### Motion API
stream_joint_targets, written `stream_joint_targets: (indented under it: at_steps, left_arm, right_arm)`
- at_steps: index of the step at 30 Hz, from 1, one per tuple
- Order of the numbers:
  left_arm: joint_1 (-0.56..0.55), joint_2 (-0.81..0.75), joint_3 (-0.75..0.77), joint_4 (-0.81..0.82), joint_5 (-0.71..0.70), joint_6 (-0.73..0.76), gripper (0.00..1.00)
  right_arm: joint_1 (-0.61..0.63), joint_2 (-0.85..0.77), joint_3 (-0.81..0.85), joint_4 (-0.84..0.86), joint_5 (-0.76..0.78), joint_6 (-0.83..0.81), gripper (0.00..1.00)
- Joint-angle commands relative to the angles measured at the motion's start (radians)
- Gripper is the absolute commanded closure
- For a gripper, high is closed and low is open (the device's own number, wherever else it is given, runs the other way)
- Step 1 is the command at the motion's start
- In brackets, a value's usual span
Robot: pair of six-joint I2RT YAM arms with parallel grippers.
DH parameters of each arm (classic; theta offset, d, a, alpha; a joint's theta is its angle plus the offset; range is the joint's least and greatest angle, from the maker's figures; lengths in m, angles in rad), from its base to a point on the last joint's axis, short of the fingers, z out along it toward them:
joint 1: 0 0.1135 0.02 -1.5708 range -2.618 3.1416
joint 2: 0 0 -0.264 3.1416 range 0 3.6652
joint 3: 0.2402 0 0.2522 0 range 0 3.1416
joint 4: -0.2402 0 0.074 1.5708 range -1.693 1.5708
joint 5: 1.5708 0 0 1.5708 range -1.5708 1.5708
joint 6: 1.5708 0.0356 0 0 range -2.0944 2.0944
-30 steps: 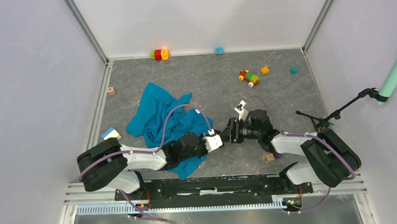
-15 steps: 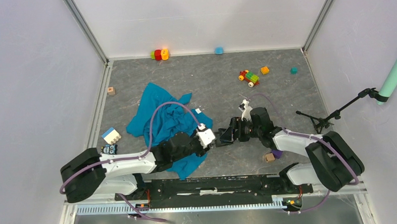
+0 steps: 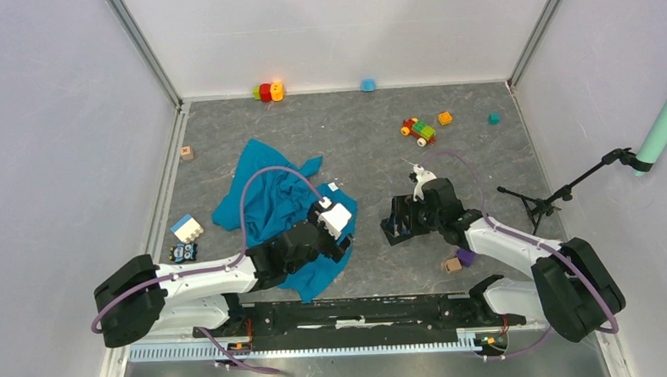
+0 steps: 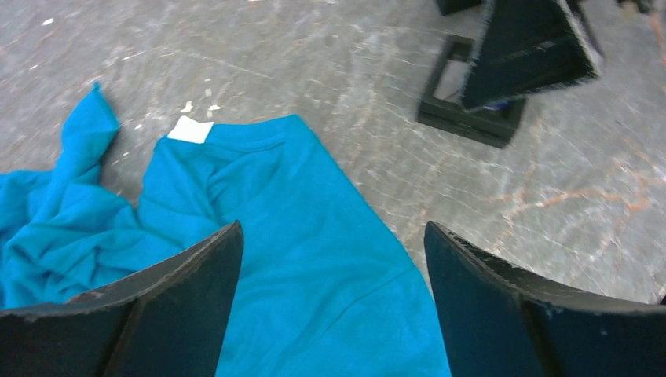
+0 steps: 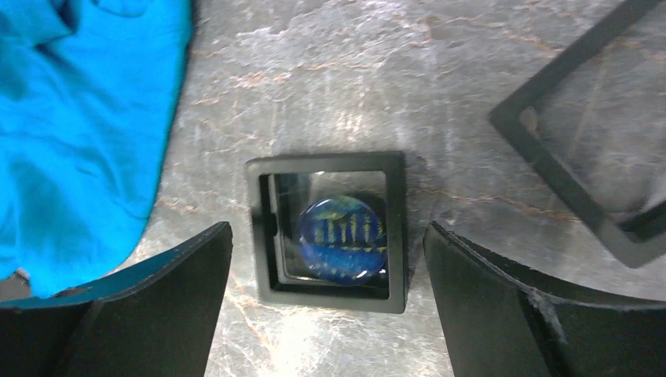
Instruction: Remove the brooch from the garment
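**Brooch set down in its frame, clear of the garment**

The brooch [image 5: 343, 238], a round blue disc, lies inside a black square frame [image 5: 261, 236] on the grey tabletop [image 5: 330, 78]. It sits just right of the teal garment [image 5: 71, 118], with bare tabletop between them. A second ago the two sets of fingers met tip to tip beside the garment. They have since drawn apart, and both have spread. On this evidence the brooch is off the garment and the task is all but complete. The right fingers [image 5: 510, 314] hang above the frame, wide open, one on either side, holding nothing. The left fingers [image 4: 173, 314] hover over the garment's near right part, likewise wide and empty.
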Motion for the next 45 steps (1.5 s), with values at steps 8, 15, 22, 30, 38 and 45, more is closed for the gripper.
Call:
stream_joint_targets:
  at_steps: [8,15,22,30,38,45]
  left_arm:
    - [-0.002,-0.124,-0.009,-0.188,-0.162,-0.198,0.03]
    - [-0.002,-0.276,-0.142,-0.059,-0.249,-0.205,0.00]
    - [-0.001,-0.282,-0.137,-0.086,-0.354,-0.283,0.00]
    - [0.000,-0.303,-0.141,-0.100,-0.339,-0.287,0.00]
    - [0.001,-0.242,-0.098,-0.110,-0.342,-0.335,0.00]
    - [0.004,-0.229,-0.068,-0.140,-0.301,-0.376,0.00]
  right_arm:
    - [-0.002,-0.225,-0.028,-0.128,0.131,-0.143,0.02]
    - [-0.003,-0.514,-0.299,0.107,0.280,-0.184,0.03]
    - [-0.001,-0.687,-0.475,0.264,0.356,-0.197,0.03]
    - [-0.002,-0.751,-0.501,0.248,0.397,-0.184,0.03]
    - [-0.001,-0.776,-0.510,0.233,0.410,-0.167,0.02]
    - [-0.001,-0.771,-0.508,0.226,0.420,-0.165,0.02]
